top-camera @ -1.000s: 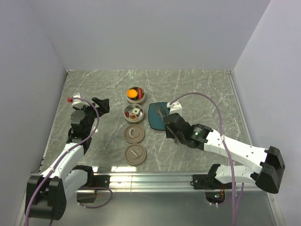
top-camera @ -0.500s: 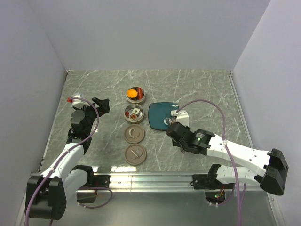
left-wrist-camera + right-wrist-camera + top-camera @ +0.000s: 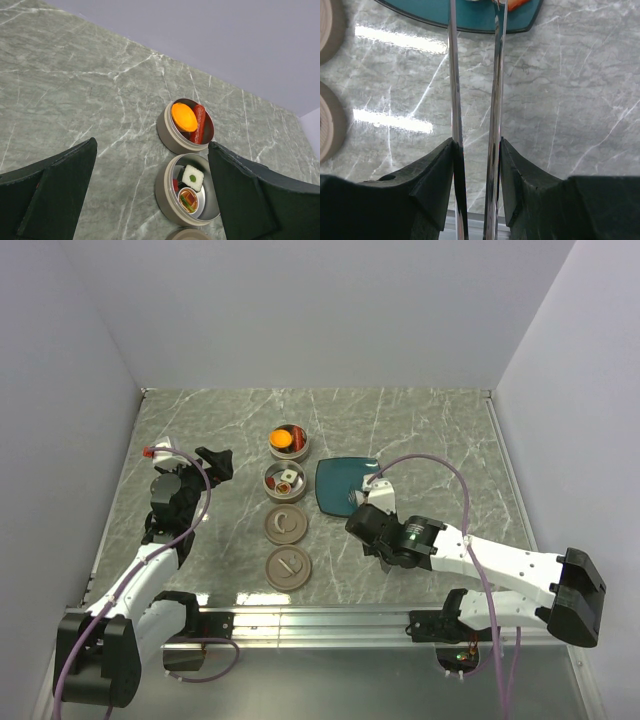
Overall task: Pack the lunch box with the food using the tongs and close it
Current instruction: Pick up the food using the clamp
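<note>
My right gripper (image 3: 368,508) is shut on the tongs (image 3: 452,75), its fingers (image 3: 435,185) pressing both long metal arms. The arms reach out to the near edge of the teal plate (image 3: 470,17). An orange-red food piece (image 3: 517,4) lies on the plate beside the right tong arm. The lunch box stands in parts. The far tin (image 3: 172,135) holds an orange ball (image 3: 184,116) and a sausage piece (image 3: 198,122). The nearer tin (image 3: 167,197) holds a white cube (image 3: 192,177) and a small sauce cup (image 3: 188,199). My left gripper (image 3: 218,460) hangs open left of the tins.
Two round beige lids (image 3: 285,525) (image 3: 289,567) lie in a row nearer than the tins, left of my right gripper. A metal rail (image 3: 320,620) runs along the table's near edge. White walls close in the back and both sides.
My right gripper has drawn back off the teal plate toward the near edge with the tongs in it, then shifted slightly left. The left arm has stayed still.
</note>
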